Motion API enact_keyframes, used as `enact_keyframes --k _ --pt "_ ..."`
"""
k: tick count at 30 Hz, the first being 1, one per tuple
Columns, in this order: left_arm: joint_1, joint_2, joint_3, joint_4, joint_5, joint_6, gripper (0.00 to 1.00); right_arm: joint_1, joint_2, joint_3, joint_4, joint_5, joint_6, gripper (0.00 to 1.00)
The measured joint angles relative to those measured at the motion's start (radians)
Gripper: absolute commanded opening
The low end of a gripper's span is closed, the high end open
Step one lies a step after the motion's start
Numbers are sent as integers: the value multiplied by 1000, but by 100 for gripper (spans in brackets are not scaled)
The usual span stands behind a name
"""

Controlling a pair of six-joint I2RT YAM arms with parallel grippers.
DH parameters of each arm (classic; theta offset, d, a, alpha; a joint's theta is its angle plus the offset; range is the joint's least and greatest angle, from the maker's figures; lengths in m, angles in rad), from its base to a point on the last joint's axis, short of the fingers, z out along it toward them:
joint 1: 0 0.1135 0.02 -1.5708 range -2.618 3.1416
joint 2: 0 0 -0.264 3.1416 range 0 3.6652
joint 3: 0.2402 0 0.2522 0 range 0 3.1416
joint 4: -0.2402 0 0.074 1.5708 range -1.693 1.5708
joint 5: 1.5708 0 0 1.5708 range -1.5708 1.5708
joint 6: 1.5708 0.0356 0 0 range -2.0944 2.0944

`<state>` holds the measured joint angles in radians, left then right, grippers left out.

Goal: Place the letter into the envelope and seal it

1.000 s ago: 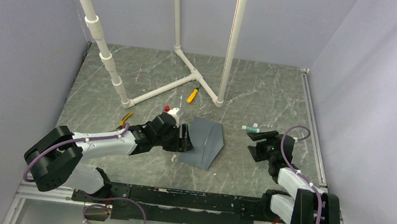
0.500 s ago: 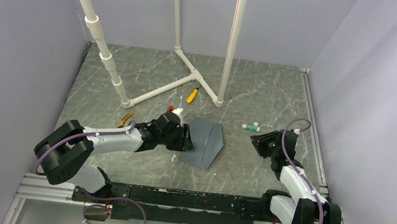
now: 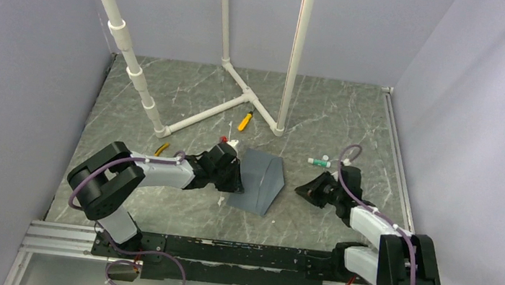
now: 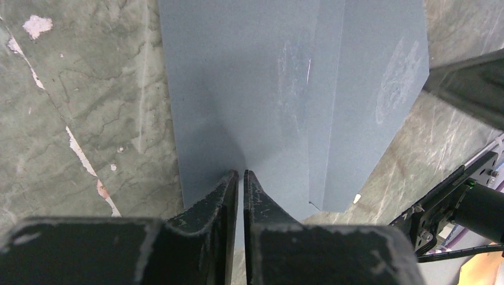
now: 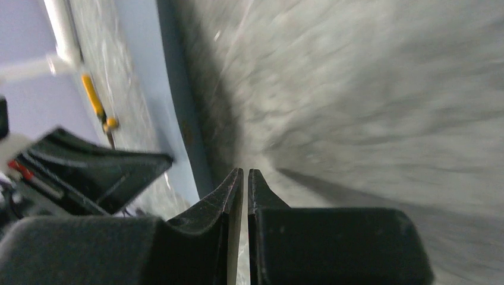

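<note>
The slate blue-grey envelope (image 3: 261, 180) lies flat mid-table, with a fold line running down its face (image 4: 324, 89). The letter shows in no view. My left gripper (image 3: 236, 177) is at the envelope's left edge; in the left wrist view its jaws (image 4: 241, 173) are shut with only a sliver between them, tips over the blue paper and nothing between them. My right gripper (image 3: 300, 190) is low over the table to the right of the envelope, pointing at it and apart from it. Its jaws (image 5: 245, 171) are shut and empty; that view is blurred by motion.
A white pipe frame (image 3: 222, 102) stands at the back, a yellow-handled tool (image 3: 245, 120) beside it. A yellow and black tool (image 3: 160, 150) lies by the left arm. A small red and white object (image 3: 228, 140) and a white and green tube (image 3: 320, 163) lie near the envelope.
Both grippers have gone from open to shut. The right gripper swung left and down toward the envelope's right side. The left arm's elbow shifted right while its gripper stayed at the envelope's left edge.
</note>
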<state>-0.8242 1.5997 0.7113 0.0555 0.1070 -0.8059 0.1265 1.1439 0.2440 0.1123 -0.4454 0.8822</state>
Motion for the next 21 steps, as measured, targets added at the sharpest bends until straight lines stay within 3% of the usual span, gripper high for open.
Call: enact_keyframes --k 3,15,21 --pt "-1 1 1 0 -2 0 10 88 28 0 38 -14 1 11" --pt "-5 2 1 -1 -11 -1 9 228 199 31 266 -70 23 11" --pt "-5 3 1 0 -11 -1 3 316 250 98 302 -60 11 12"
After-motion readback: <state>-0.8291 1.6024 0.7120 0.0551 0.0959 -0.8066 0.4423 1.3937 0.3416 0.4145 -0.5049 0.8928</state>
